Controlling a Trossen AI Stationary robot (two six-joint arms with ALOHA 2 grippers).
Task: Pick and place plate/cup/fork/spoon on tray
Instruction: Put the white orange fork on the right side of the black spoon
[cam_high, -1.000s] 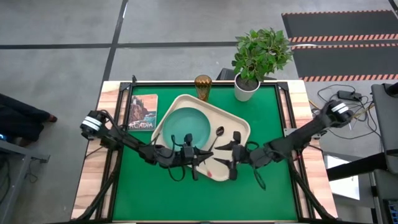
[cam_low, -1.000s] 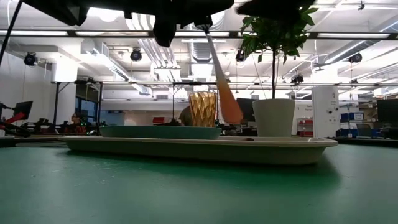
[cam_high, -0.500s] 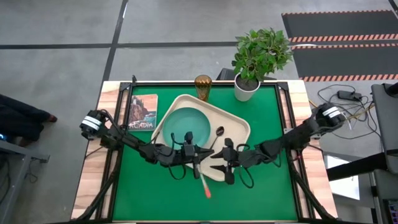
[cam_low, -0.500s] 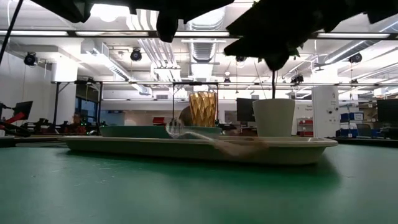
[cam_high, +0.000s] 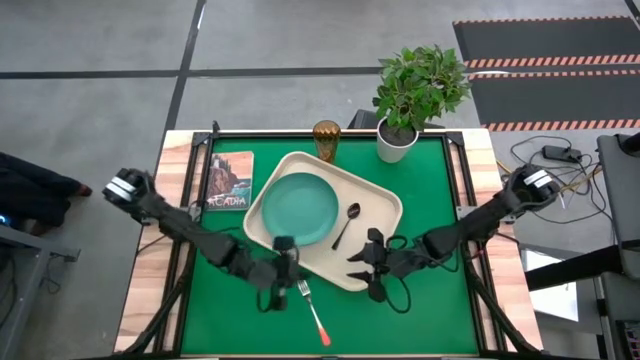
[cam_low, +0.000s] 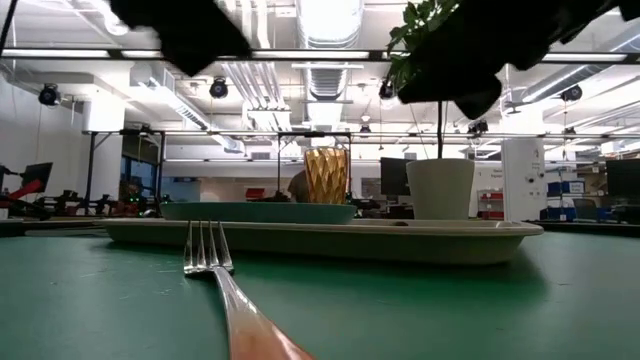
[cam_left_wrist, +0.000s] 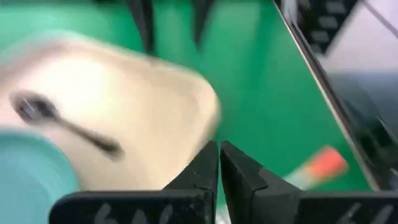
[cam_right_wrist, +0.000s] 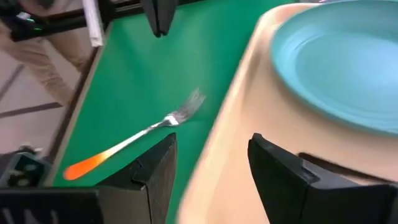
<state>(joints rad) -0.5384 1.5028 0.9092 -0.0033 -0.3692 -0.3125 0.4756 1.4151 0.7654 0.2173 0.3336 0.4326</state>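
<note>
The red-handled fork (cam_high: 312, 311) lies flat on the green mat just off the tray's near edge, tines toward the tray; it also shows in the low view (cam_low: 215, 270) and the right wrist view (cam_right_wrist: 143, 134). The cream tray (cam_high: 378, 203) holds the teal plate (cam_high: 300, 207) and the dark spoon (cam_high: 345, 225). The amber cup (cam_high: 326, 138) stands on the mat beyond the tray's far edge. My left gripper (cam_high: 285, 268) is shut and empty, above the mat beside the fork's tines. My right gripper (cam_high: 368, 265) is open and empty over the tray's near right rim.
A white pot with a green plant (cam_high: 398, 140) stands at the far right of the mat. A picture-covered book (cam_high: 230, 180) lies left of the tray. Bare green mat (cam_high: 430, 310) lies to the near right.
The fork hung handle-down under the grippers over the tray's near edge. It has dropped, tipped across the tray's rim and come to lie flat on the mat. My left gripper has drawn back off the tray toward the near left. My right gripper has shifted a little.
</note>
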